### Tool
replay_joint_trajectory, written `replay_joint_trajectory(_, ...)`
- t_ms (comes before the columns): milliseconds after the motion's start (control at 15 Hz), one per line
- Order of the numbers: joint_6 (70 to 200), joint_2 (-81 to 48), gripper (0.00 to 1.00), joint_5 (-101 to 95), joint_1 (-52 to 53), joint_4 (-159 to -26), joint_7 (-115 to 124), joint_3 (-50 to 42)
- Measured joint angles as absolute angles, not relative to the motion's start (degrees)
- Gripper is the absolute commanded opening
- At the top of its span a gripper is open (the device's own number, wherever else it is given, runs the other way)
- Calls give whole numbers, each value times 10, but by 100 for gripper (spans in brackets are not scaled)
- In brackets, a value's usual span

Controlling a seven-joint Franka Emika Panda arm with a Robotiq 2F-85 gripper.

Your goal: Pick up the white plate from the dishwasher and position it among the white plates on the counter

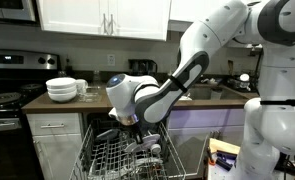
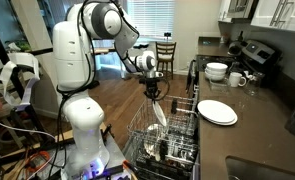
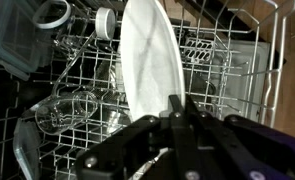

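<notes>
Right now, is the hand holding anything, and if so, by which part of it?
Yes. The hand is shut on the white plate, pinching its upper rim; the plate is on edge.

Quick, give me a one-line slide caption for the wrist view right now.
Wrist view: the hand shut on the edge of an upright white plate, with the dishwasher's wire rack behind it.

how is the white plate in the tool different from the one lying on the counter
The held plate stands on edge at the dishwasher rack; the counter plate lies flat. The tool grips the held plate's rim; nothing grips the counter plate. Both are round and plain white.
</notes>
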State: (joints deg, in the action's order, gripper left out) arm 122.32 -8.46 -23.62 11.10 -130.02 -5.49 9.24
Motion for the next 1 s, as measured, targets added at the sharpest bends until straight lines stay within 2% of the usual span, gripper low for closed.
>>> replay_joint_trajectory(400,1223,-85,3,-267,117,-1301,-22,95)
replay_joint_trajectory(467,1223,-85,6,-276,117,-1301,-15,95)
replay_joint_trajectory(1000,1223,-90,3,-287,121,-1302,-3,95)
